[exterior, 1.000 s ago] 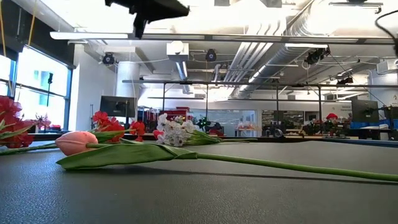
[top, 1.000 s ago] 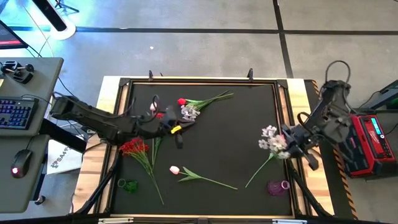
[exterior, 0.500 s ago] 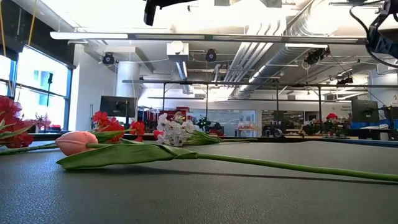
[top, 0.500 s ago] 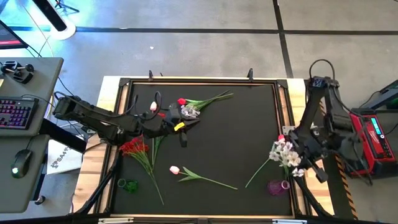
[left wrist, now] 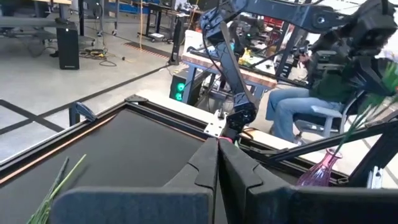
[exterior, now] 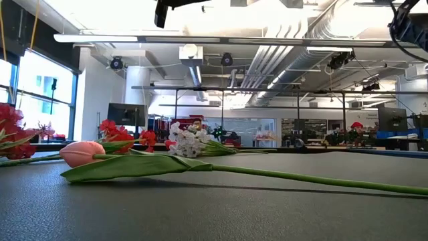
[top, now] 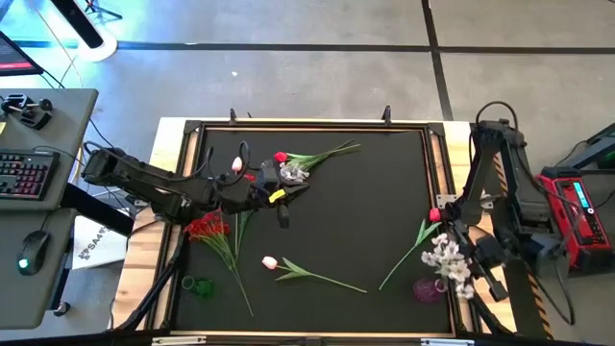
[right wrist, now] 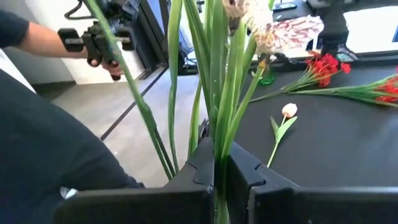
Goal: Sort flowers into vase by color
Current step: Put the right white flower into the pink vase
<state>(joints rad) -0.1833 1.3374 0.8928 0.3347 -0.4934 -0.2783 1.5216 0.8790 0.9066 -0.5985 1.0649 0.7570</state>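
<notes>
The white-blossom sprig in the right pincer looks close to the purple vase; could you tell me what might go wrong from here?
1. The white-blossom sprig hangs by the purple vase with its stem pointing down at it, but the stem may miss the narrow mouth or tip the vase.
2. The right pincer clamps several stems and leaves; on release they may snag.
3. The vase stands near the table edge and could be pushed off.

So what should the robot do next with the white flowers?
Probably lower them stem-first into the purple vase. The right gripper is shut on the white flowers, which hang almost over that vase, and the stem points down at its mouth.
</notes>
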